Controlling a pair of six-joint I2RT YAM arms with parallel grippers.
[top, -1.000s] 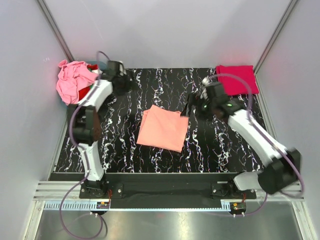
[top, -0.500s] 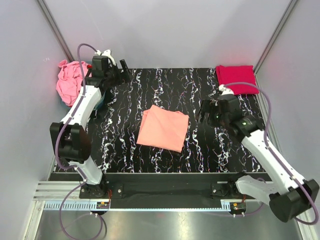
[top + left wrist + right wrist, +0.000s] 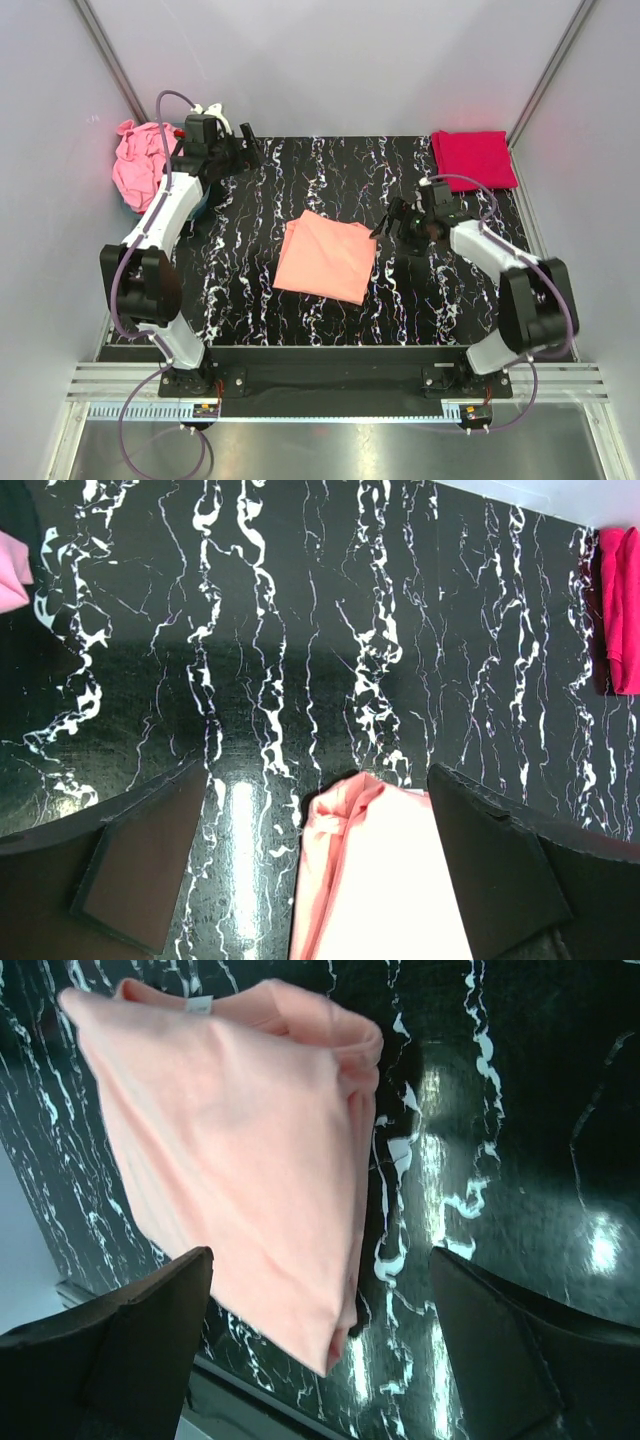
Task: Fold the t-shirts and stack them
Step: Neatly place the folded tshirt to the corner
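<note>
salmon shirt [image 3: 325, 256] folded, mid tabletop [image 3: 250, 280] | crimson shirt [image 3: 473, 158] folded, far-right of it | pink pile [image 3: 138, 168] far-left | L claw [image 3: 244, 147] apart, empty, near pile | R claw [image 3: 386, 221] apart, empty, just right of salmon

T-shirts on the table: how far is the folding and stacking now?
Done: the crimson-pink shirt and the salmon-orange shirt both lie folded, apart. In hand: nothing; the left gripper and right gripper are open, the right beside the salmon one. Left: stacking it, and folding the crumpled pink pile.
</note>
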